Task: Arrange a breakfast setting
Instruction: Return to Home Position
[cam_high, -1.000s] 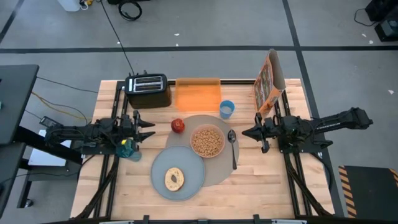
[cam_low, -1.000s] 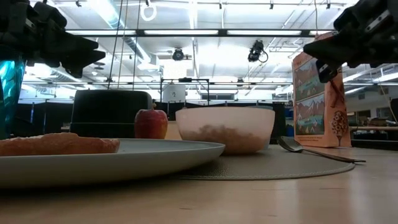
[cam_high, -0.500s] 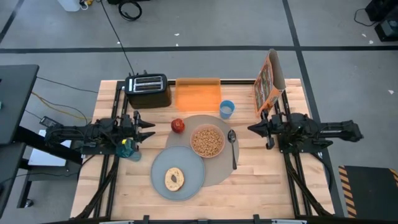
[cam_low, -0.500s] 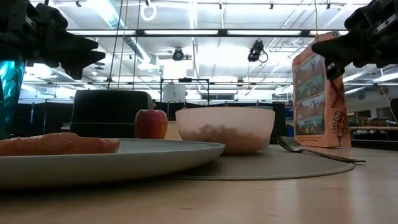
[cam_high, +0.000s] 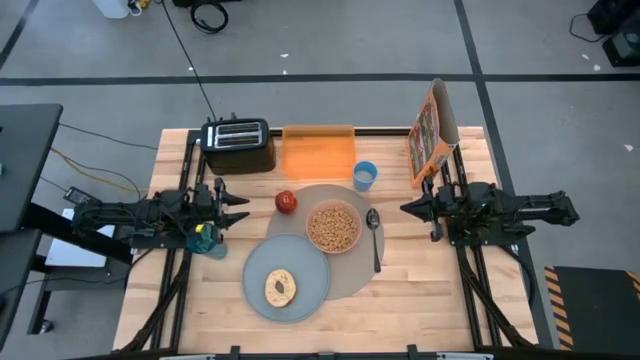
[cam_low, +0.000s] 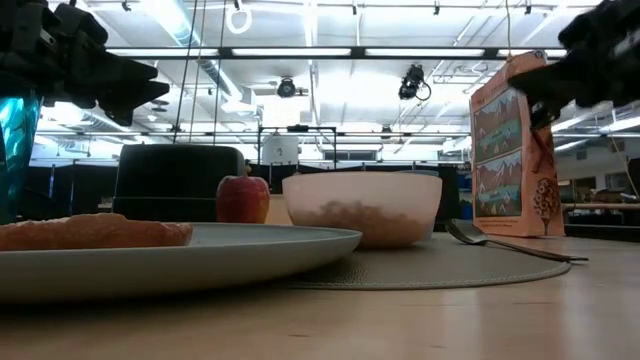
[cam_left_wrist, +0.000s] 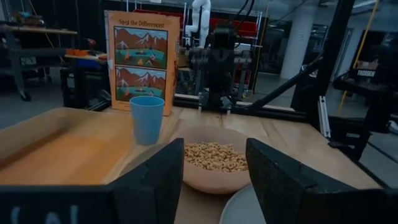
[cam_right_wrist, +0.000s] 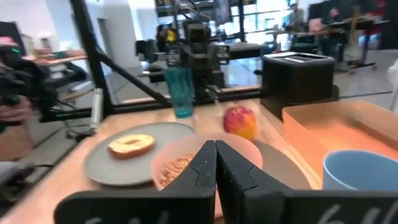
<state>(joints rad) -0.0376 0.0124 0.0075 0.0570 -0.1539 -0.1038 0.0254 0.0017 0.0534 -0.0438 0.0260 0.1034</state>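
Left gripper (cam_high: 243, 206) hangs over the table's left side, jaws part open, empty. Grey plate (cam_high: 258, 268) with the bagel (cam_high: 281, 288) overlaps the taupe mat (cam_high: 350, 272); red apple (cam_high: 286, 202) at the mat's edge, pink bowl (cam_high: 311, 213) of cereal and spoon (cam_high: 374, 236) on it. Blue cup (cam_high: 365, 176) just off the mat shows from overhead but not in the low cam. Right gripper (cam_high: 406, 209) by the cereal box (cam_high: 430, 130), jaws pinched shut, empty. Light wood table (cam_high: 420, 292), bright-lit lab behind.
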